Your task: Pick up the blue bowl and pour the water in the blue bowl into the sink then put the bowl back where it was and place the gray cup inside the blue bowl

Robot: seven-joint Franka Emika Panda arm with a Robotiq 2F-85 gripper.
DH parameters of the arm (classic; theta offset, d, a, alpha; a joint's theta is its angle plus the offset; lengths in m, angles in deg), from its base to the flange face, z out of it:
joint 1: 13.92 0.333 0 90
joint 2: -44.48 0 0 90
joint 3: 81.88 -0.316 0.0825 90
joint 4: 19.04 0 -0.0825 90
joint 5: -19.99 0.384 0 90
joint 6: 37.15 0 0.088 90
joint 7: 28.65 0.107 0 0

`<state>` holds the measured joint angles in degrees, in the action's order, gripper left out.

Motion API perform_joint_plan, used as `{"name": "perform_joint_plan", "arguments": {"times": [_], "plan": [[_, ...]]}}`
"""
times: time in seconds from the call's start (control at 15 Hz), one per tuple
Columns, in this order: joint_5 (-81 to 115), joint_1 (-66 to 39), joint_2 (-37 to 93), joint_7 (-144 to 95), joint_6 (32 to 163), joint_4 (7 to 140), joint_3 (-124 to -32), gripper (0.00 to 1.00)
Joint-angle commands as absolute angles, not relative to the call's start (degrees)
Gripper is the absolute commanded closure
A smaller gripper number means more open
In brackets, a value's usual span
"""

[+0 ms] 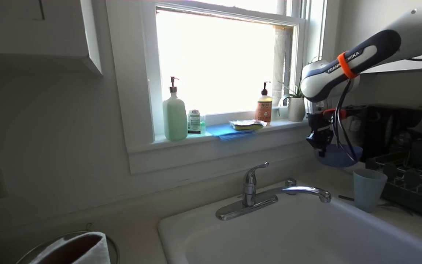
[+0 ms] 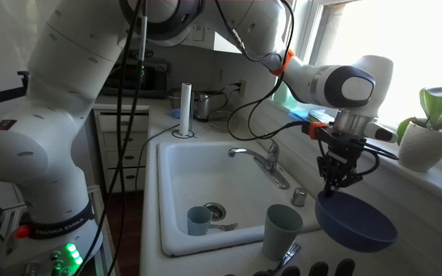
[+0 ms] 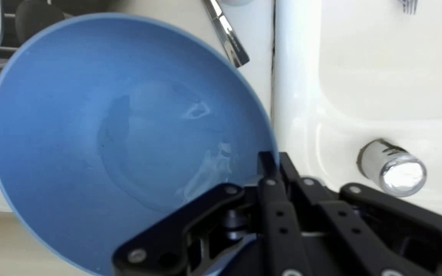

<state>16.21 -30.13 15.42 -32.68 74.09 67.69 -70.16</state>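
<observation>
The blue bowl (image 1: 337,158) (image 2: 353,222) (image 3: 148,115) hangs in the air above the counter beside the sink, tilted. Reflections in the wrist view suggest some water in its bottom. My gripper (image 1: 321,152) (image 2: 329,191) (image 3: 277,159) is shut on the bowl's rim, one finger inside and one outside. The white sink (image 1: 288,234) (image 2: 221,172) (image 3: 378,88) lies beside the bowl. A gray cup (image 1: 368,190) (image 2: 281,234) stands upright on the counter at the sink's edge. A similar cup (image 2: 199,221) is inside the sink.
The chrome faucet (image 1: 306,189) (image 2: 253,155) reaches over the sink. A chrome cap (image 2: 299,196) (image 3: 393,168) stands on its rim. Cutlery (image 2: 290,255) (image 3: 226,34) lies by the counter cup. A dark dish rack (image 1: 412,179) is nearby. A potted plant (image 2: 424,143) and bottles (image 1: 175,117) line the sill.
</observation>
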Motion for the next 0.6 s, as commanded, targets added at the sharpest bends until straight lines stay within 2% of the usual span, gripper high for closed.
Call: {"name": "perform_joint_plan", "arguments": {"times": [0.0,0.33,0.53], "plan": [[14.7,-27.9,22.2,-29.8,71.0,73.9,-70.1,0.99],[13.9,-25.5,30.0,-26.4,74.4,81.1,-70.1,0.99],[15.6,-26.1,27.2,-26.7,72.0,76.7,-70.4,0.96]]}}
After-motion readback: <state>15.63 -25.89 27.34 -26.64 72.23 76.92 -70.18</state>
